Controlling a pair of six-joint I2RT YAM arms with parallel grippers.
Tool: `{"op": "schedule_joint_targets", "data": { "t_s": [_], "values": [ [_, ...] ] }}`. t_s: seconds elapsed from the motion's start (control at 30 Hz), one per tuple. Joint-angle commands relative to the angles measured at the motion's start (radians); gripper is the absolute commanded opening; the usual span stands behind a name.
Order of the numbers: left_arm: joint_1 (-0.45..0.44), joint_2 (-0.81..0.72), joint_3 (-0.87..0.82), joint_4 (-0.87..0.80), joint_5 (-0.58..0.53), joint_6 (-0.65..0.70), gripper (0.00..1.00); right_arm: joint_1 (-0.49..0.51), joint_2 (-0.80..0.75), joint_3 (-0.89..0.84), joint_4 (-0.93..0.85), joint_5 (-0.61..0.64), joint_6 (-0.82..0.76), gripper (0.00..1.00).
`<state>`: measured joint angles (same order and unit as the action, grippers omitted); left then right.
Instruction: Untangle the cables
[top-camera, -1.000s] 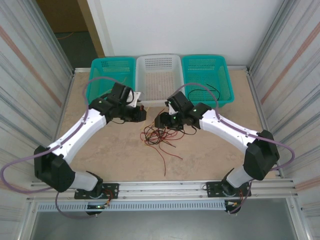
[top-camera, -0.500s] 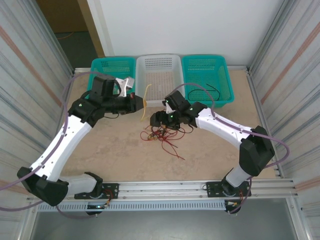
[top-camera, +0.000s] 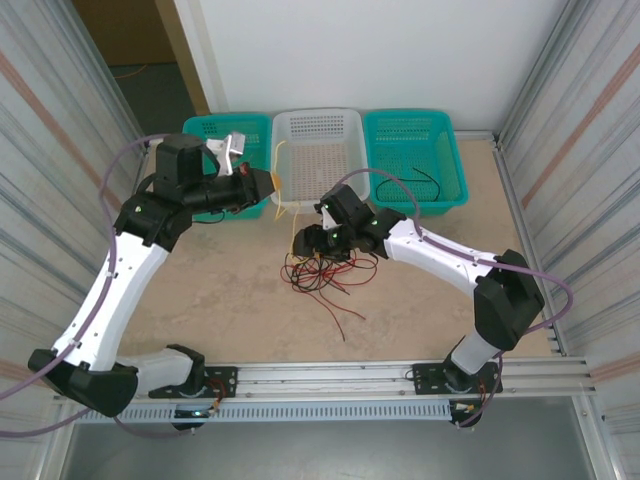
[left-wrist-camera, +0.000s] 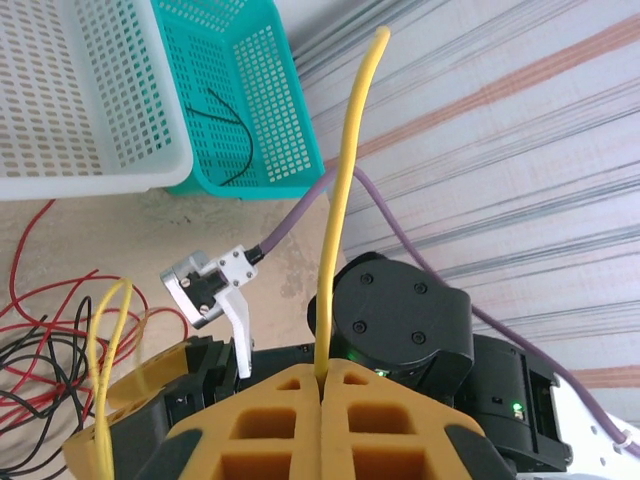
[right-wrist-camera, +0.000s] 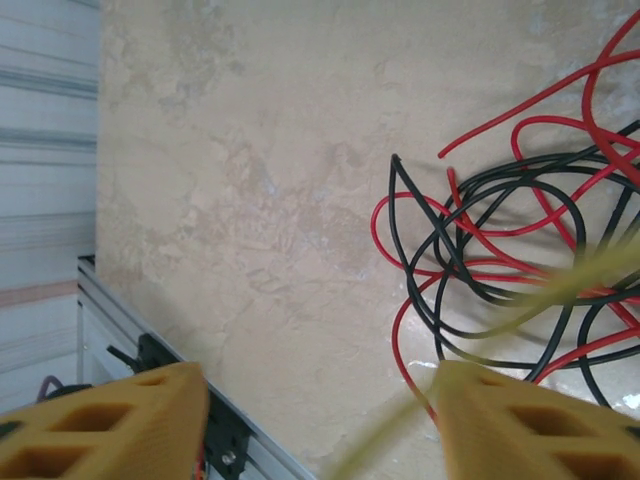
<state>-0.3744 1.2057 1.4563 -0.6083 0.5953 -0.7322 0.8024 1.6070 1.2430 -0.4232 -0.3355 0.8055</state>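
My left gripper is raised near the left teal basket, shut on a yellow cable that hangs down to the tangle. In the left wrist view the pads pinch that yellow cable, whose free end sticks up. The tangle of red and black cables lies on the table in the middle. My right gripper hovers at the tangle's upper left edge, open. Between its fingers the blurred yellow strand crosses over the red and black loops.
Three baskets line the far edge: a teal one, a white one and a teal one holding a black cable. Corrugated walls close both sides. A metal rail runs along the near edge.
My left arm has lifted and swung back-left, drawing the yellow cable up out of the tangle. The right gripper has shifted slightly left over the tangle.
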Motion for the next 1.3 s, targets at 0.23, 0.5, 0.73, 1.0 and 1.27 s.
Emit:
{"op": "schedule_joint_targets", "data": {
  "t_s": [0.23,0.5,0.73,1.0,1.27],
  "values": [
    [0.08,-0.044,0.076,-0.056,-0.021,0.065,0.0,-0.084,-0.03,-0.072,-0.064,0.067,0.059,0.28],
    [0.215,-0.175,-0.043,-0.03,-0.224,-0.017,0.0,-0.209,-0.147,-0.226,0.062,0.012,0.2,0.12],
    [0.268,-0.198,-0.096,-0.008,-0.264,-0.049,0.0,-0.334,-0.274,-0.313,0.166,-0.062,0.338,0.05],
    [0.313,-0.231,-0.166,-0.076,-0.353,-0.091,0.0,-0.494,-0.426,-0.35,0.219,-0.11,0.466,0.0],
    [0.322,-0.235,-0.266,-0.026,-0.277,-0.155,0.0,-0.648,-0.46,-0.267,0.13,-0.142,0.433,0.0]
  ]
}}
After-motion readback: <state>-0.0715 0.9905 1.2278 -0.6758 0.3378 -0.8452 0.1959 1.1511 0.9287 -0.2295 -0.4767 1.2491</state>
